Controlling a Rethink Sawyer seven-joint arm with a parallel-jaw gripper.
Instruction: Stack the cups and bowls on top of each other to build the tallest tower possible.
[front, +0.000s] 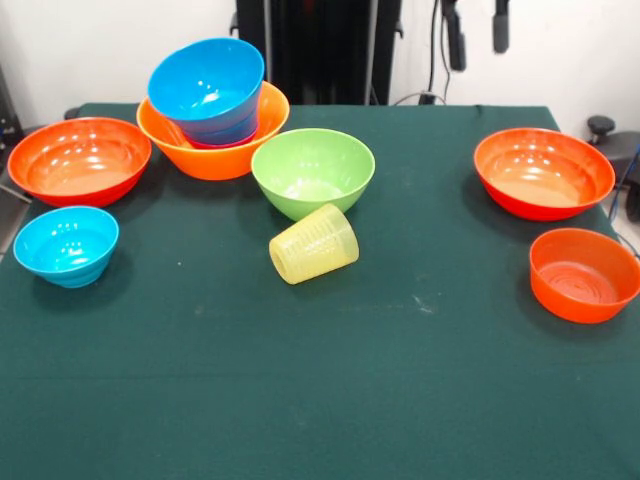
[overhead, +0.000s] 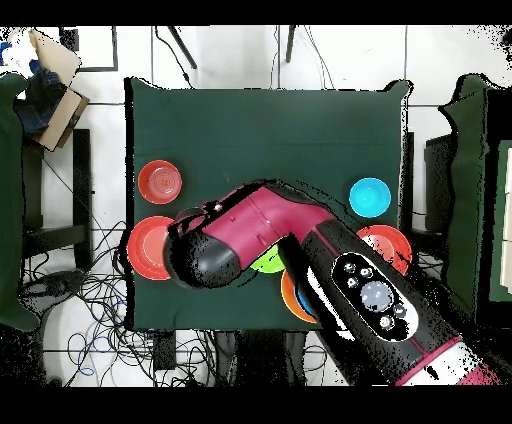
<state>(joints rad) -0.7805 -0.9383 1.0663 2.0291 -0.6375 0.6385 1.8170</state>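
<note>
The tower stands at the back left: a large light-orange bowl (front: 215, 160) with a blue bowl (front: 205, 90) tilted inside it and a sliver of a red piece beneath the blue one. In front of it sits a lime green bowl (front: 312, 170). The pale-yellow cup (front: 314, 244) lies on its side just before that bowl. My gripper (front: 477, 35) shows only as two dark fingertips at the top edge, high above the right red-orange bowl (front: 543, 172), open and holding nothing. In the overhead view the arm (overhead: 260, 240) hides the gripper and most of the tower.
A red-orange bowl (front: 80, 160) and a small cyan bowl (front: 66, 245) sit at the left edge. A small orange bowl (front: 584, 274) rests near the right edge. Overhead, the cyan bowl (overhead: 369, 196) and small orange bowl (overhead: 160, 180) lie outside the arm's cover.
</note>
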